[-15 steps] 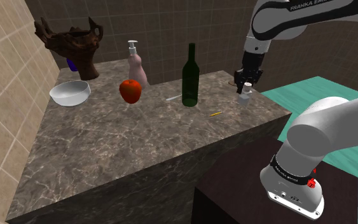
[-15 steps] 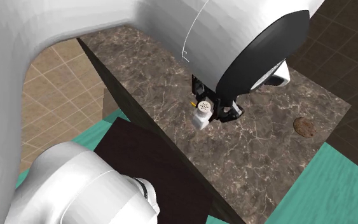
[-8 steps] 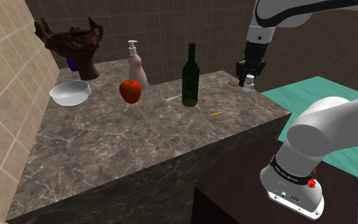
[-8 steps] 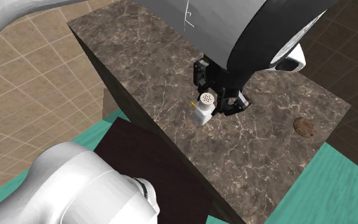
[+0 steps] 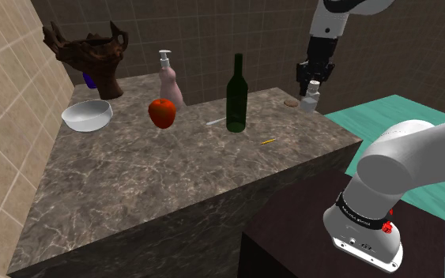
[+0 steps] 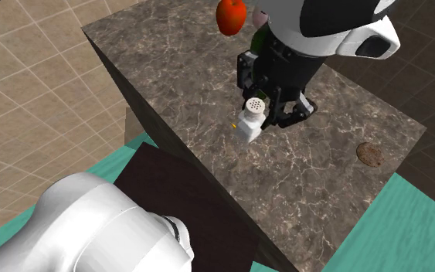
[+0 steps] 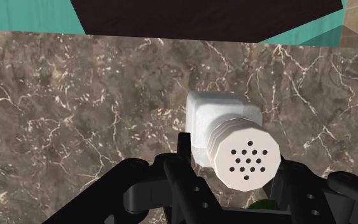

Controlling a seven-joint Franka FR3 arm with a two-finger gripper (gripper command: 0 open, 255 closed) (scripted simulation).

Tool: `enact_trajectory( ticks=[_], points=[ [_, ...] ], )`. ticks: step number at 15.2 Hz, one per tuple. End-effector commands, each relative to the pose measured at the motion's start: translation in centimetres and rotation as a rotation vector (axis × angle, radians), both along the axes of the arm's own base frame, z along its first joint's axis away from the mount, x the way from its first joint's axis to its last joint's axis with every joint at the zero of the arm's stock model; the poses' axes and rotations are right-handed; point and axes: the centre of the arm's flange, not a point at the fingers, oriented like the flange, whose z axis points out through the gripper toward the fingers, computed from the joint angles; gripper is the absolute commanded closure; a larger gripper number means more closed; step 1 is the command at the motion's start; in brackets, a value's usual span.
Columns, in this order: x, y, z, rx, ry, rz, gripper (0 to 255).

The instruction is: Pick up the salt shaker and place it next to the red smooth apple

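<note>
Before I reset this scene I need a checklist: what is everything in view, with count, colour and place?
salt shaker: 1, white, clasped in the claw above the counter
apple: 1, red, on the counter, in front of the dispenser
soap dispenser: 1, pinkish, behind the apple
bottle: 1, dark green, to the shoulder view's right of the apple
bowl: 1, white, to the shoulder view's left of the apple
carved piece: 1, dark brown, back corner by the wall
round disc: 1, brown, near the counter's end
thin stick: 1, yellow, near the bottle
counter: 1, dark marbled
stand: 1, dark, beside the counter
arm: 1, white
claw: 1, black, shut on the shaker
</note>
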Motion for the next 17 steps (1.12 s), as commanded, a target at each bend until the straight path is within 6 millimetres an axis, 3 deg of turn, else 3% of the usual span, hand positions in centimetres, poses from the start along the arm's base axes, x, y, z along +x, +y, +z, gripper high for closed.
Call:
enact_trajectory(
  ticks=[1,4,17],
  points=[
    [0.0,0.0,1.1,0.0,0.0,0.0,255],
    [0.0,0.0,2.5,0.0,0.0,0.0,255],
    [13.9,10.0,2.5,0.0,0.0,0.0,255]
  ],
)
